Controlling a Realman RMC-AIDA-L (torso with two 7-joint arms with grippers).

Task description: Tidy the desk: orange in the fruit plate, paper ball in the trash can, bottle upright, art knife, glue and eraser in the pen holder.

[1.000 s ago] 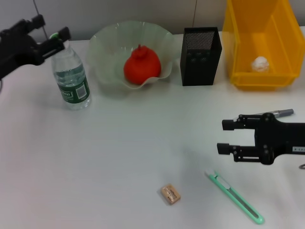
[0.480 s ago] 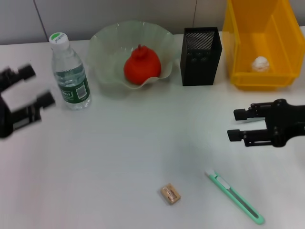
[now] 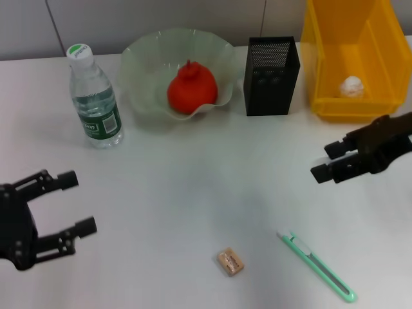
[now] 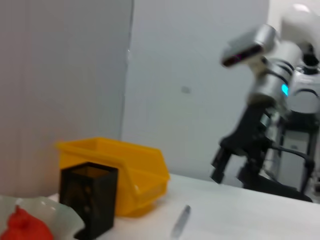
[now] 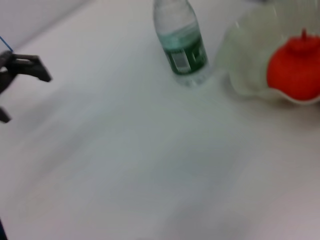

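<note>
Two pincers hang over the white counter [image 3: 193, 187], both with jaws spread and nothing between them. The left pincer [image 3: 74, 203] is high over the near left corner, well apart from every object. The right pincer [image 3: 329, 161] is by the right edge, between the yellow trash can [image 3: 351, 106] and the art knife [image 3: 317, 266], touching neither.

The bottle [image 3: 94, 96] stands upright near the far left corner, its white cap on, just beside the fruit plate [image 3: 145, 71]. The orange [image 3: 191, 88] sits in that wavy glass plate at the far edge. The black mesh pen holder [image 3: 271, 76] stands right of the plate, between it and the trash can. The paper ball [image 3: 351, 85] lies inside the trash can, at the far right corner.

The art knife, pale green, lies flat near the near right corner, at a slant to the near edge. The eraser [image 3: 230, 262], a small tan block, lies close to the near edge, left of the knife and apart from it.

In the left wrist view a grey pen-like stick [image 4: 180, 222] lies on the counter in front and to the right of the trash can; whether it is the glue I cannot tell.
</note>
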